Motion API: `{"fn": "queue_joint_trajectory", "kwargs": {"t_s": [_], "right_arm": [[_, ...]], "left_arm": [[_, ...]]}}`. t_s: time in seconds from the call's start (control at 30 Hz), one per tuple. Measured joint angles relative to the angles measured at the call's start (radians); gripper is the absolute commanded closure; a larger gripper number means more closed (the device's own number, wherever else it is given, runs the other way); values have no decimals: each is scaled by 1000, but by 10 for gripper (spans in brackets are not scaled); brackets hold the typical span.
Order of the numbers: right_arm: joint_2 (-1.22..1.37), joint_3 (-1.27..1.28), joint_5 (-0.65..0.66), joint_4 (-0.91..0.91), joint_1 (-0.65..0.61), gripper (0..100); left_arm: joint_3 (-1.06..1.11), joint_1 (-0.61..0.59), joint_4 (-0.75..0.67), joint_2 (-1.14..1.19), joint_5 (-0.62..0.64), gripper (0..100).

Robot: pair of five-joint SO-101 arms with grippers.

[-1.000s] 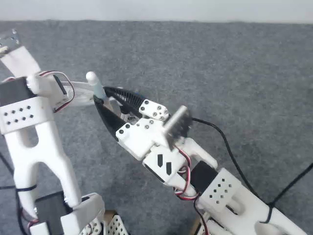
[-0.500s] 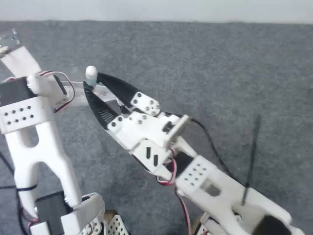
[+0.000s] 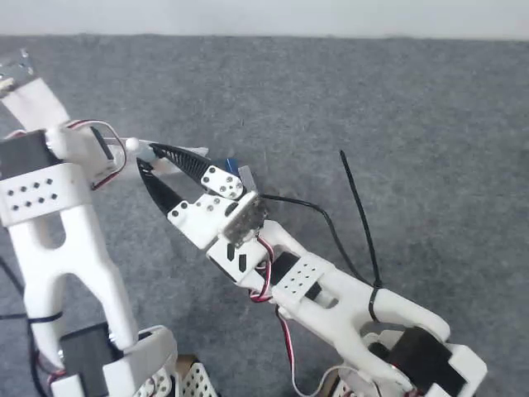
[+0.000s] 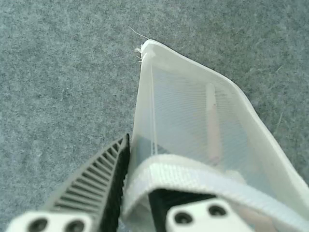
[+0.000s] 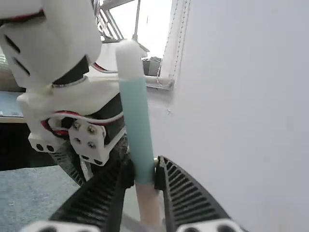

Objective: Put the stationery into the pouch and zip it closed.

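Note:
My left gripper is shut on the rim of the white mesh pouch, which hangs off the grey carpet. A pale stick shape shows through the mesh. My right gripper is shut on a teal pen with a white cap, the pen standing up between its black fingers. In the high view the right gripper sits close against the left arm's wrist, the pen's white cap poking out beside a strip of the pouch. Most of the pouch is hidden there.
Grey carpet spreads to the right and back of the arms. A small blue thing lies behind the right gripper. A black cable sticks up from the right arm. The left arm's base stands at the front left.
The right gripper has swung left and lower with the pen, ending close to the left arm's wrist; the pen still stands up. The left arm has kept still.

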Motion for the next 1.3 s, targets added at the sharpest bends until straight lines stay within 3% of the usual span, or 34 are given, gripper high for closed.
{"fn": "queue_joint_trajectory", "kwargs": {"t_s": [0.17, 0.4, 0.7, 1.1, 1.3], "right_arm": [[2, 0, 34, 2, -2, 980], [2, 0, 35, 14, -2, 817], [-130, 72, 35, 41, -2, 831], [-377, 129, 35, 285, -72, 831], [-494, 129, 12, 491, -75, 831]], "left_arm": [[0, 0, 0, 0, 0, 990], [23, 0, -14, -2, 0, 990], [23, 0, -14, -2, 0, 990], [23, 0, -14, -2, 0, 990], [23, 0, -14, -2, 0, 990]]}}
